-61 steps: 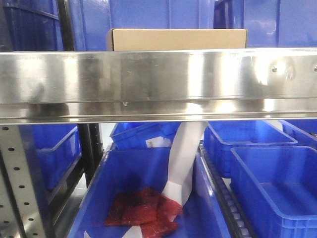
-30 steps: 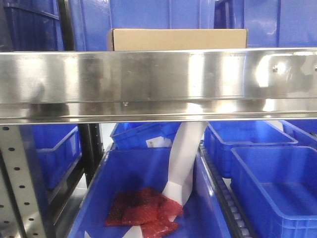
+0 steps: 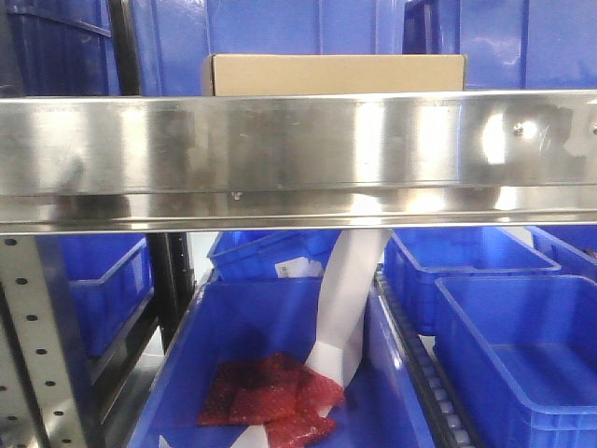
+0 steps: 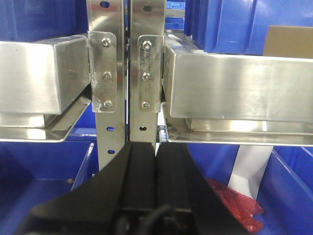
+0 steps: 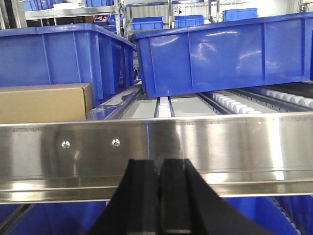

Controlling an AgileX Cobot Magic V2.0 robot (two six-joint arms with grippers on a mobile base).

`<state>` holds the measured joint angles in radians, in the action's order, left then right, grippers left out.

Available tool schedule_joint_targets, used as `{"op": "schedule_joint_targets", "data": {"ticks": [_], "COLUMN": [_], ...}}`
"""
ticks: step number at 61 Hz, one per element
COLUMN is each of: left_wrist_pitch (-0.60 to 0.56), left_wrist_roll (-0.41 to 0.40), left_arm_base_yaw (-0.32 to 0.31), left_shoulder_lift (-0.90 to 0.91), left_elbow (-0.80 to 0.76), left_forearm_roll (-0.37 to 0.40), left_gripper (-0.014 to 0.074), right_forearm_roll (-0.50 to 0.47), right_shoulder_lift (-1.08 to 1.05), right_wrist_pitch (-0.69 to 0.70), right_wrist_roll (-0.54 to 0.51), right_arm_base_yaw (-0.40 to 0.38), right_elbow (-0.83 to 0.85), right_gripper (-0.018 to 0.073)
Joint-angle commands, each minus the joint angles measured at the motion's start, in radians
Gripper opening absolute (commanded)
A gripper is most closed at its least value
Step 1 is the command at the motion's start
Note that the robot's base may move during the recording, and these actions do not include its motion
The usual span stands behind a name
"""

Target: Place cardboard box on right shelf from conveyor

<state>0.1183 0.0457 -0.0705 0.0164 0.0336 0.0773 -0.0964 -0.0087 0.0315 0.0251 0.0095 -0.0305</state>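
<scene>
The plain tan cardboard box (image 3: 336, 75) rests on the right shelf (image 3: 298, 154), just behind its polished steel front beam. Its right end shows in the right wrist view (image 5: 44, 103) and a corner in the left wrist view (image 4: 291, 41). My left gripper (image 4: 156, 147) is shut and empty, in front of the perforated uprights (image 4: 146, 73), below and left of the box. My right gripper (image 5: 159, 164) is shut and empty, in front of the beam (image 5: 195, 147), to the right of the box. The conveyor is out of view.
Large blue bins (image 5: 220, 54) stand on the shelf's roller tracks (image 5: 234, 103) behind and right of the box. On the level below, blue bins (image 3: 513, 355) hold red mesh bags (image 3: 270, 397) and a white paper strip (image 3: 345, 308). A second steel beam (image 4: 44, 81) lies left.
</scene>
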Motion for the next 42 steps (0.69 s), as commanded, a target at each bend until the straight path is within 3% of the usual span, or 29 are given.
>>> {"op": "schedule_joint_targets", "data": {"ticks": [1, 42], "left_wrist_pitch": [-0.085, -0.085], "left_wrist_roll": [0.0, 0.0], "left_arm_base_yaw": [-0.001, -0.001], "left_shoulder_lift": [0.005, 0.005], "left_elbow": [0.006, 0.006], "left_forearm_roll": [0.006, 0.006], "left_gripper": [-0.0116, -0.0116], "right_forearm_roll": [0.004, 0.004], "right_shoulder_lift": [-0.021, -0.021], "right_wrist_pitch": [0.077, 0.077], "right_wrist_roll": [-0.008, -0.008], "right_arm_base_yaw": [-0.005, -0.005], "right_elbow": [0.006, 0.006], "right_gripper": [0.0052, 0.0052]}}
